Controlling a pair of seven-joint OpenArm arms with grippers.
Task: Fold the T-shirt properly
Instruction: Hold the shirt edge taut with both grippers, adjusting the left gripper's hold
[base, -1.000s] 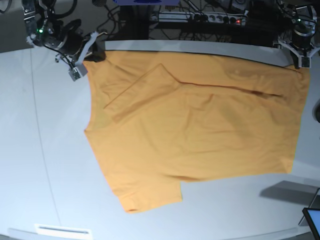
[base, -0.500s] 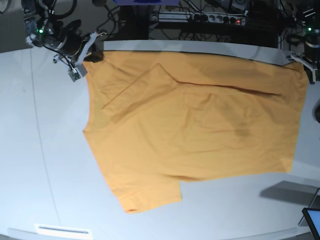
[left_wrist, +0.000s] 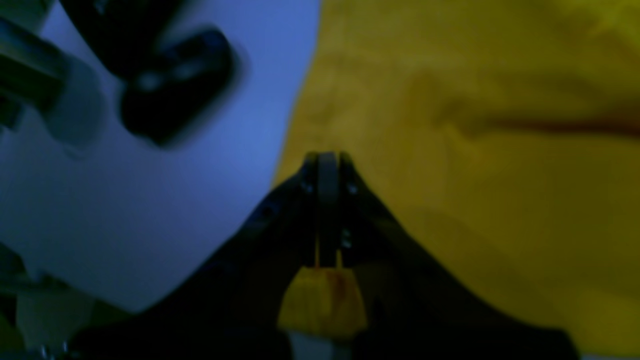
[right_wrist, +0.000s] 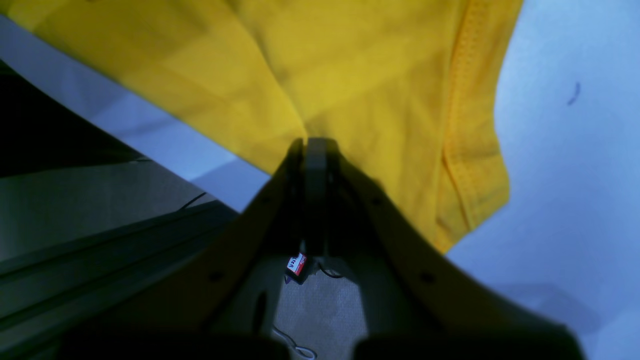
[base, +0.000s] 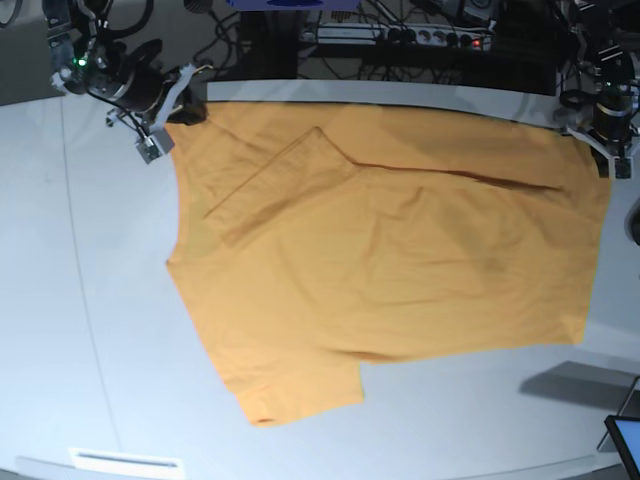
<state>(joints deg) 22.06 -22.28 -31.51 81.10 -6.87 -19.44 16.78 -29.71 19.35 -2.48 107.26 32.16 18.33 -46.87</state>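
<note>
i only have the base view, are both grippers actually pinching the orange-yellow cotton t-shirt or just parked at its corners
Observer: The right wrist view shows the right gripper shut on the orange-yellow cotton T-shirt, beside a stitched hem.
Operator: and the left one
Observer: The left gripper is shut too, with yellow cloth showing between its fingers in the left wrist view.
Operator: is that corner off the table
Observer: Cannot tell; the left wrist view is blurred, showing only the pale grey-blue table beside the shirt's edge.
</note>
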